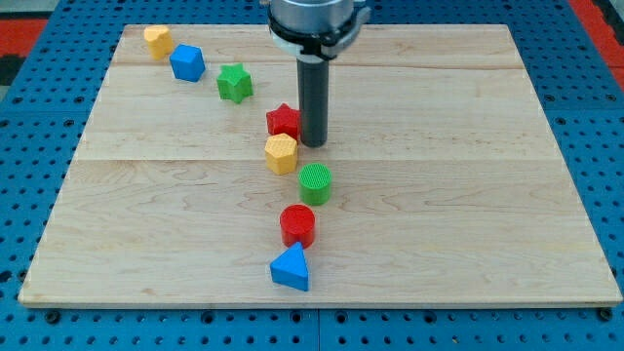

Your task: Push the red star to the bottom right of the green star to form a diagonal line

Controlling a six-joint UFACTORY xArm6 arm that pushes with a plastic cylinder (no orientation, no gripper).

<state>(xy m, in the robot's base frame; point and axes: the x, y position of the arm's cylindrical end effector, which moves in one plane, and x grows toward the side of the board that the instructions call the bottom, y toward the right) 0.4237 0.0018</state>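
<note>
My tip point(313, 143) was seen touching the right side of the red star point(283, 120). The green star point(234, 82) was placed up and to the left, apart from it. A yellow hexagon block point(281, 154) was found just below the red star. All were laid on a wooden board point(468, 195).

One camera view only, set in front of the board point(468, 195) and above it, looking down at a slant toward the far edge, so the board reads as a trapezoid, narrower at the view's top. Mid-range: the whole board fits, with blue pegboard point(29, 117) around it, and the arm point(317, 24) enters cropped from the top centre. No second view, so nothing shared.
</note>
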